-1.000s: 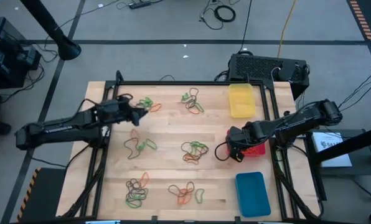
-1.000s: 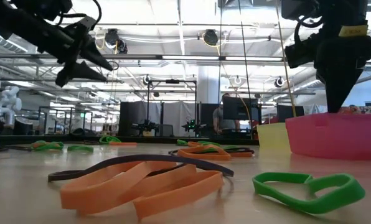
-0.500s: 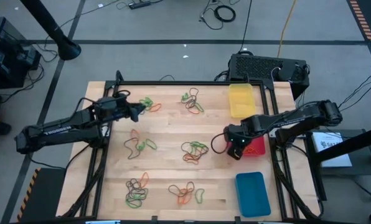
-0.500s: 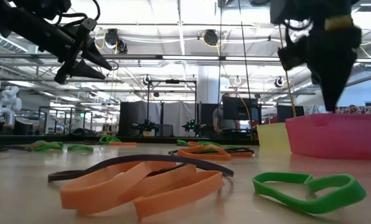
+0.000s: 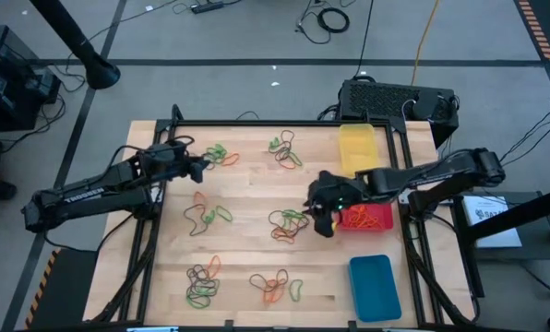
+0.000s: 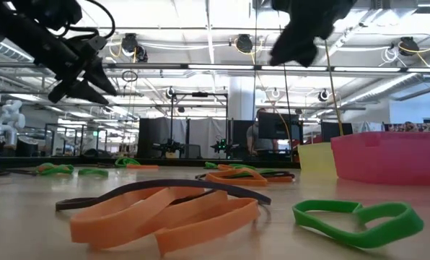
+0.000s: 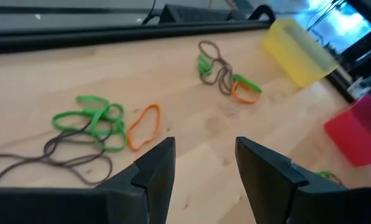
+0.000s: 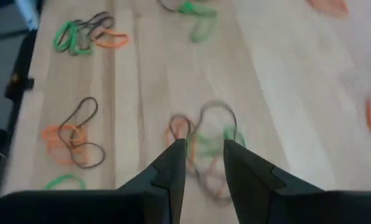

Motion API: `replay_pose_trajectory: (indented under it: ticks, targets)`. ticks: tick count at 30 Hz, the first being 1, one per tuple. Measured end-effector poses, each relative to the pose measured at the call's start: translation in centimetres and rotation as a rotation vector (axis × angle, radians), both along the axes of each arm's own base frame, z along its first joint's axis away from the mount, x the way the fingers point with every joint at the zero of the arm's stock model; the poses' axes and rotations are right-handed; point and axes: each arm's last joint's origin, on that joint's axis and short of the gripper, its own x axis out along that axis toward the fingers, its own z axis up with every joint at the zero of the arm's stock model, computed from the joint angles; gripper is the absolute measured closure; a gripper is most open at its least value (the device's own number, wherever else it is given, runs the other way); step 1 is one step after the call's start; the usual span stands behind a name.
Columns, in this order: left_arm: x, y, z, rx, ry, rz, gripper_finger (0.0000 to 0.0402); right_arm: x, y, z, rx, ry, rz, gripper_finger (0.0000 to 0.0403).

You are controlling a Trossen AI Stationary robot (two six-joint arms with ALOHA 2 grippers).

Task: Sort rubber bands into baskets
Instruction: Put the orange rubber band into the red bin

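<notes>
Beside the red basket (image 5: 378, 218), on its side facing the table's middle: right gripper (image 5: 323, 221), raised above the wood, fingers a little apart with nothing between them, aimed down at a tangle of green, orange and dark rubber bands (image 5: 288, 224). Inside the red basket, a few orange bands already dropped. Beyond the red basket, toward the black box (image 5: 395, 100) at the table's far edge: yellow basket (image 5: 357, 148), nothing visible in it. On the red basket's near side: blue basket (image 5: 374, 287), also apparently empty.

Well apart from the red basket, across the table: left gripper (image 7: 201, 171), hovering, fingers apart and empty, over a cluster of green, orange and dark bands (image 7: 92, 124). Another small cluster (image 7: 221, 71) farther on, nearer the yellow basket.

Further piles scattered between the left arm and the red basket, and toward the table's near edge, six loose groups in all by the high view.

Judged progress: barely begun. Only some orange sorted; green and dark bands, and most orange ones, apparently left to do.
</notes>
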Motion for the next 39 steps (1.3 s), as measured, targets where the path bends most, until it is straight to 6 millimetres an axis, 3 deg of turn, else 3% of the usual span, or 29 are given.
replay_pose_trajectory:
  ticks: [4, 8, 15, 22, 30, 39]
  targets:
    - [-0.1, -0.1, -0.2, -0.026, 0.020, -0.022, 0.0226, 2.0, 1.0, -1.8, -0.114, -0.034, 0.140, 0.0301]
    - [-0.2, -0.3, -0.5, -0.049, 0.040, -0.045, 0.0226, 3.7, 2.2, -4.8, -0.157, 0.029, 0.206, 0.0301]
    - [-0.3, -0.4, -0.7, -0.075, 0.059, -0.067, 0.0226, 5.4, 2.6, -9.2, -0.052, 0.140, 0.098, 0.0301]
    - [-0.3, -0.5, -0.8, -0.079, 0.069, -0.066, 0.0226, 6.5, 4.9, -11.3, -0.049, 0.092, 0.162, 0.0301]
    - [-0.3, -0.5, -0.8, -0.073, 0.073, -0.070, 0.0226, 6.4, 6.8, -14.7, -0.084, 0.179, 0.176, 0.0301]
    - [-0.3, -0.5, -0.8, -0.072, 0.073, -0.068, 0.0226, 7.0, 6.8, -14.8, -0.063, 0.138, 0.092, 0.0301]
